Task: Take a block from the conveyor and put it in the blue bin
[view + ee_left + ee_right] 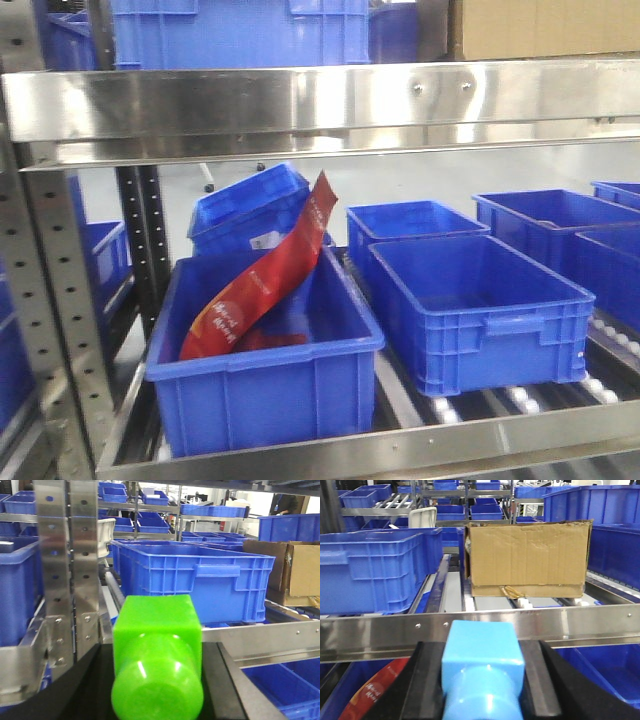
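In the right wrist view, a light blue block [481, 645] with a rounded near end sits between black fingers [425, 680], and my right gripper [482, 652] is shut on it. It hangs just in front of a steel shelf rail [580, 625]. In the left wrist view, my left gripper [157, 647] is shut on a bright green block [157, 630] of the same shape. A blue bin [260, 395] holding a red pouch [265, 280] stands on the shelf, with an empty blue bin [490, 335] beside it. The conveyor is in view. Neither gripper shows in the front view.
A cardboard box [527, 557] stands on rollers beyond the rail. A perforated steel upright [67, 570] rises just left of my left gripper. A large blue bin [195, 582] is ahead of it. A steel shelf edge [320, 105] overhangs the bins.
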